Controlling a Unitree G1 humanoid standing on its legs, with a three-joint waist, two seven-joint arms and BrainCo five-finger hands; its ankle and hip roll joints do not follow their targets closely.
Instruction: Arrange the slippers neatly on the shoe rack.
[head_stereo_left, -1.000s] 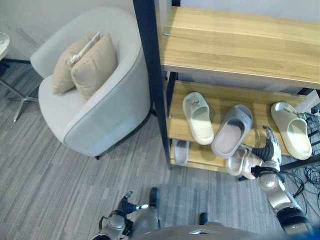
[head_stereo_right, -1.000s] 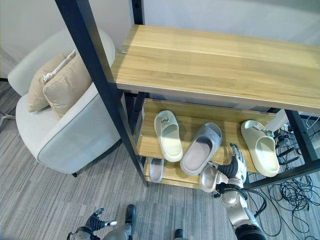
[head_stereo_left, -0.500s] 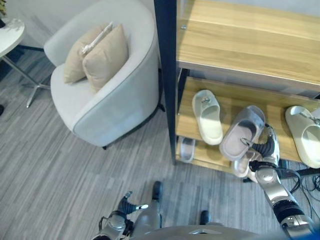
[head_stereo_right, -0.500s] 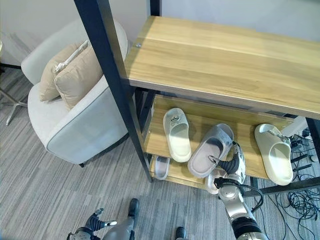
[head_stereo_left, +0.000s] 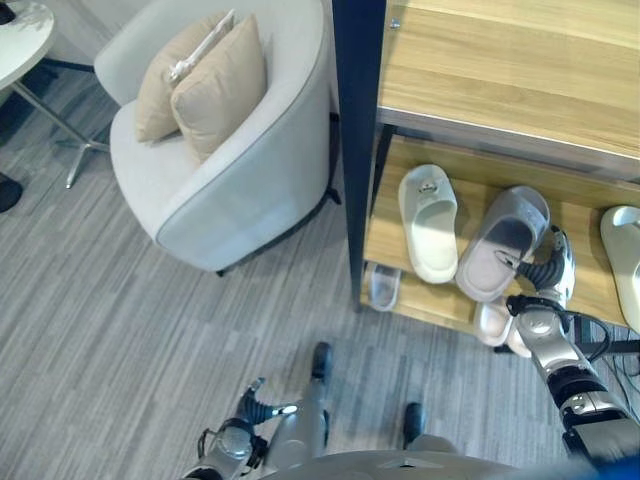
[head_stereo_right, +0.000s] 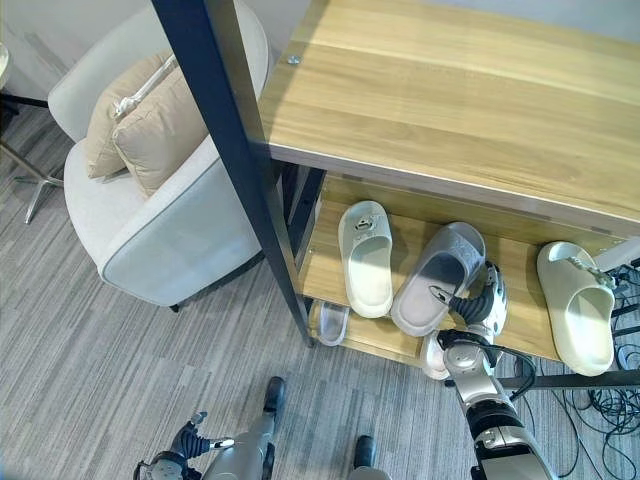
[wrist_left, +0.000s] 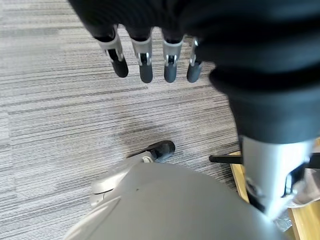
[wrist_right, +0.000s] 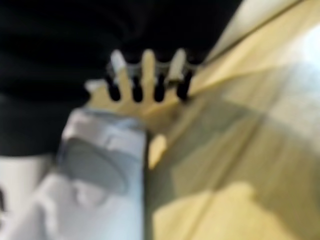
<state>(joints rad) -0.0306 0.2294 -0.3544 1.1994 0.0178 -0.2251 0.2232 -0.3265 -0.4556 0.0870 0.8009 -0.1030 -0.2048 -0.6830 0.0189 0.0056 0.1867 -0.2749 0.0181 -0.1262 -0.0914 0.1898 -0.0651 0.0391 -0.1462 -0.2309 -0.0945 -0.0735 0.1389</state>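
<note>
The right hand (head_stereo_right: 482, 300) is on the middle shelf of the shoe rack (head_stereo_right: 440, 110), fingers straight and relaxed, just at 3 o'clock of the grey slipper (head_stereo_right: 436, 279) and touching its strap side. A cream slipper (head_stereo_right: 364, 258) lies at 9 o'clock of the grey one, another cream slipper (head_stereo_right: 578, 306) at 3 o'clock, well apart. The left hand (wrist_left: 150, 55) hangs over the floor (head_stereo_left: 120, 320) with straight fingers, holding nothing. An armchair (head_stereo_left: 215, 170) stands at 9 o'clock of the rack.
</note>
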